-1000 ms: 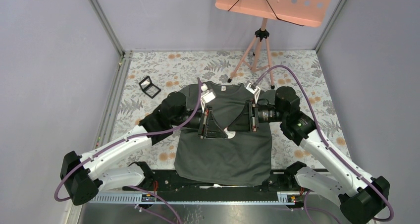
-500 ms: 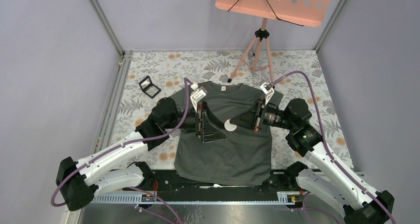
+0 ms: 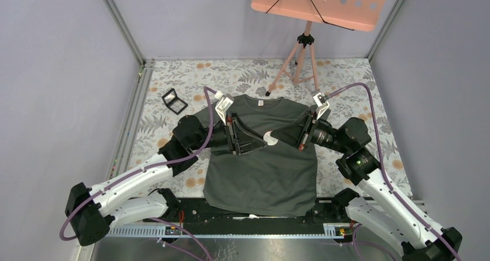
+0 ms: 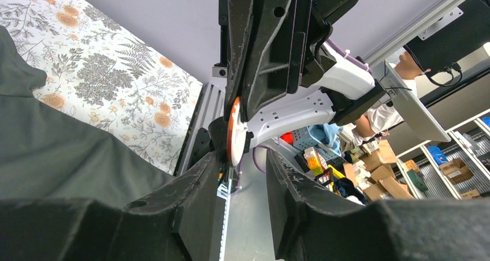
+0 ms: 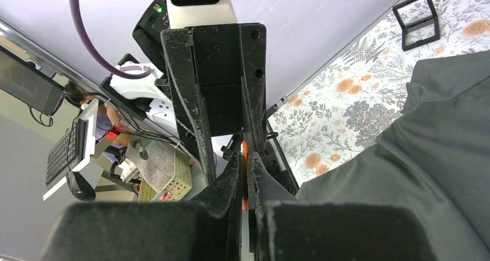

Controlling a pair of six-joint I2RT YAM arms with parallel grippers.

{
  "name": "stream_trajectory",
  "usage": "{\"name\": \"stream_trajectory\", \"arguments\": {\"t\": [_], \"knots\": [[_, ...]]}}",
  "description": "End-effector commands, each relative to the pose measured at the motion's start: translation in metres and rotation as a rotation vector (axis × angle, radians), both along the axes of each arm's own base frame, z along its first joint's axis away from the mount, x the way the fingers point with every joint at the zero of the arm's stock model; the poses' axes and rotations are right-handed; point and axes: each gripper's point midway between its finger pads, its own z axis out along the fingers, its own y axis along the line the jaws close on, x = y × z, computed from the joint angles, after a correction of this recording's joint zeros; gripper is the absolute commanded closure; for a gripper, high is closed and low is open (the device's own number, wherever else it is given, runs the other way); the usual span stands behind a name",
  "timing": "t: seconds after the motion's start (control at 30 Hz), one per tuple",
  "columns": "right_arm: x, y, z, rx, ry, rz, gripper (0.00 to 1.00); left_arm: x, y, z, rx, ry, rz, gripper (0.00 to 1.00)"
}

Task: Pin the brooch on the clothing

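The brooch (image 3: 269,137) hangs in the air above the chest of the clothing (image 3: 260,177), a dark grey-green T-shirt lying flat. My right gripper (image 5: 245,164) is shut on the brooch (image 5: 244,177), which shows as a thin orange sliver between its fingers. In the left wrist view the brooch (image 4: 233,131) is an orange-rimmed white disc held by the right gripper (image 4: 242,108) coming from above. My left gripper (image 4: 242,157) faces it with its jaws apart, the disc just past its left fingertip. The two grippers meet tip to tip, left gripper (image 3: 261,141) against right gripper (image 3: 277,138).
A small black square case (image 3: 174,101) lies on the floral tablecloth (image 3: 358,82) left of the shirt's shoulder. At the back stands an orange music stand (image 3: 320,1) on a pink tripod (image 3: 300,59). Grey walls close in both sides.
Both wrists have drawn back from each other and shifted toward the collar. The brooch has moved up the shirt with them. The left jaws now stand apart.
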Motion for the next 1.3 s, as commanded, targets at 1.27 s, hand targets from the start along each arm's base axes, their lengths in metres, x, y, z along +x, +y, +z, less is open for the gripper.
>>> {"name": "stream_trajectory", "arguments": {"t": [1.27], "knots": [[-0.017,0.006,-0.003,-0.062,0.009,0.125,0.73,0.007,0.003,0.005,-0.001,-0.066,0.054,1.0]]}}
